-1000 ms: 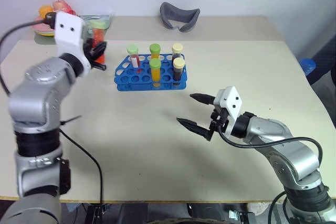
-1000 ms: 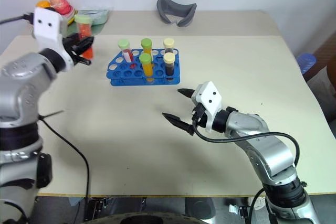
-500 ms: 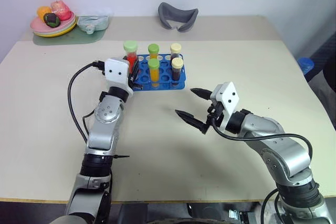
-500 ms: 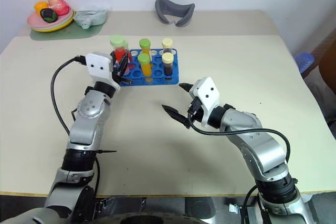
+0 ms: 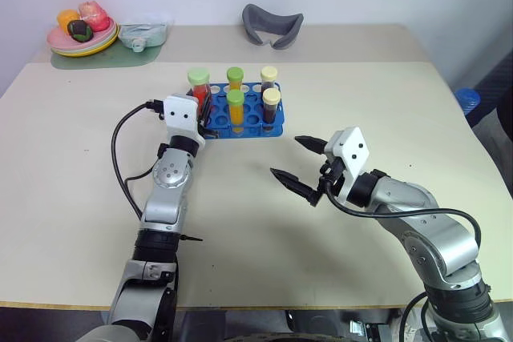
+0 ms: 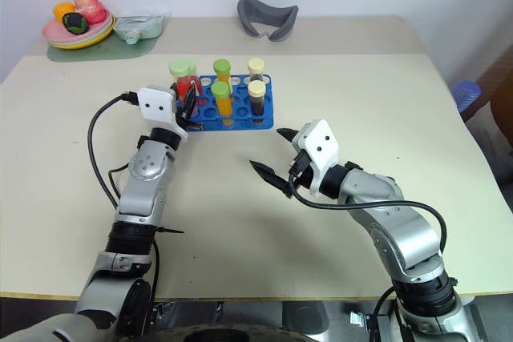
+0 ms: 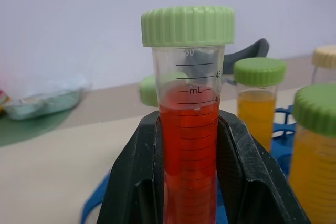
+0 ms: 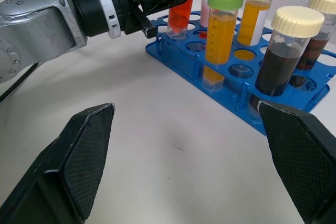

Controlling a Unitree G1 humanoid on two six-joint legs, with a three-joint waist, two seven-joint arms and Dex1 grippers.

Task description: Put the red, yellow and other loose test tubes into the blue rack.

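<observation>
Test tube of red liquid (image 7: 189, 145), green-capped, stands upright in the pinch of the left gripper (image 7: 190, 182) at the near left corner of the blue rack (image 5: 256, 127), apparently lined up with a hole there; whether its tip has entered cannot be told. Five tubes already stand in the rack, orange tubes (image 8: 222, 35) and dark tubes (image 8: 283, 59) among them. Right gripper (image 5: 300, 166) waits with fingers spread wide over bare table (image 5: 337, 78), near the rack, likely kept clear of the insertion.

light: bright, even, overhead | shadows: soft, faint | glare: none | focus: sharp; left wrist background blurred
</observation>
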